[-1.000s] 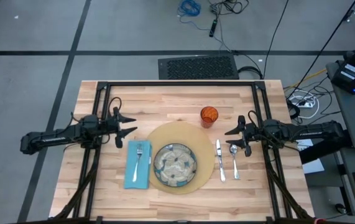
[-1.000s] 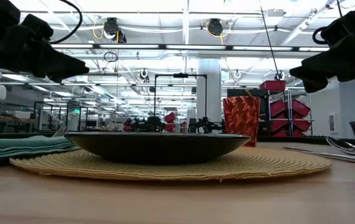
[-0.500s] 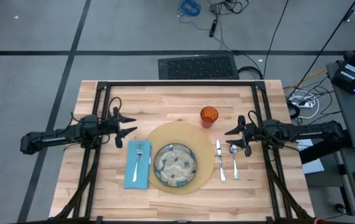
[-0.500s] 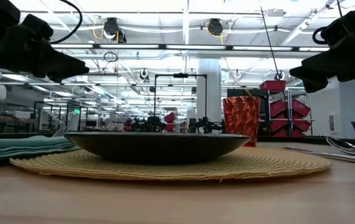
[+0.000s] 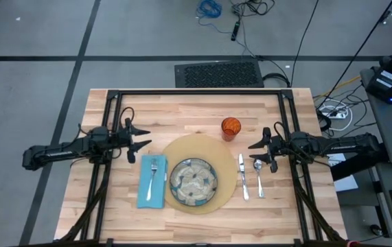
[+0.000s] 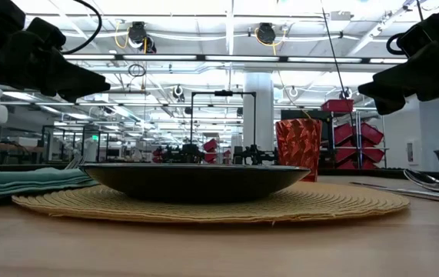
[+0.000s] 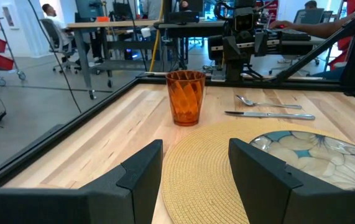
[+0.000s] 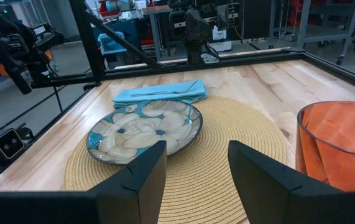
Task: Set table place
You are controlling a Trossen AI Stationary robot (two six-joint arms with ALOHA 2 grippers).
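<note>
Left gripper (image 5: 143,142), fingers spread and empty, hovers left of centre; right gripper (image 5: 256,149), likewise spread, hovers right of centre. Between them on the table (image 5: 182,113): mat (image 5: 197,147), plate (image 5: 193,182), napkin (image 5: 152,181) with fork (image 5: 152,174), knife (image 5: 242,176), spoon (image 5: 258,174), cup (image 5: 231,127).

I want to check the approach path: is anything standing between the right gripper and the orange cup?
Nothing visible does. The right gripper hovers open beside the orange cup, with only bare table between them. The knife and spoon lie nearer the front edge, off that line.
</note>
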